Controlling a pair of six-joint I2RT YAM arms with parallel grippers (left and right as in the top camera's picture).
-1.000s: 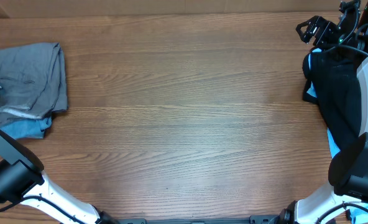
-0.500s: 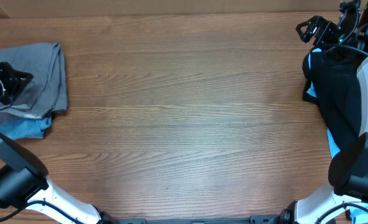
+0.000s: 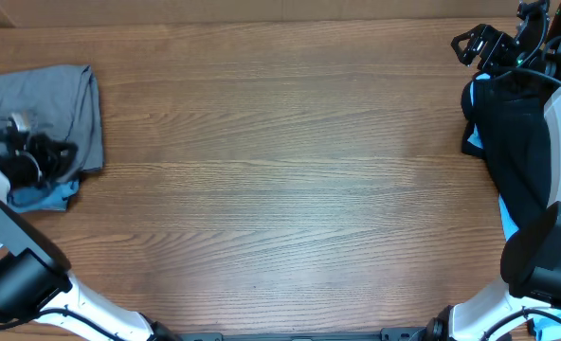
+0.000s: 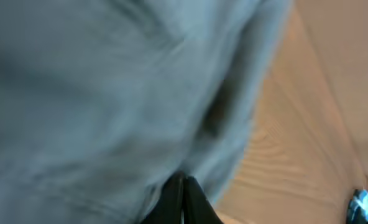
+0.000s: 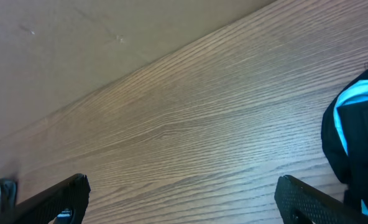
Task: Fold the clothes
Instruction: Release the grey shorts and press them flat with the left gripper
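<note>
The clothes lie in two heaps. A grey garment (image 3: 61,102) is spread at the table's left end, over a denim-blue garment (image 3: 40,197). My left gripper (image 3: 40,157) hovers blurred over the grey garment's near edge. In the left wrist view the grey garment (image 4: 91,93) fills the left and middle of the frame, and the left gripper (image 4: 183,186) is shut, its tips against the cloth; nothing shows between them. A black garment (image 3: 515,142) with light blue under it lies at the right end. My right gripper (image 3: 472,44) is open at the far right corner, over bare wood (image 5: 184,205).
Wooden table (image 3: 280,180) runs between the two heaps. A pale wall (image 5: 97,43) stands behind the table's far edge. The black garment's edge (image 5: 355,143) shows at the right of the right wrist view.
My left gripper has shut and moved from the left edge rightwards and nearer, onto the grey garment's near edge. The right arm has not moved.
</note>
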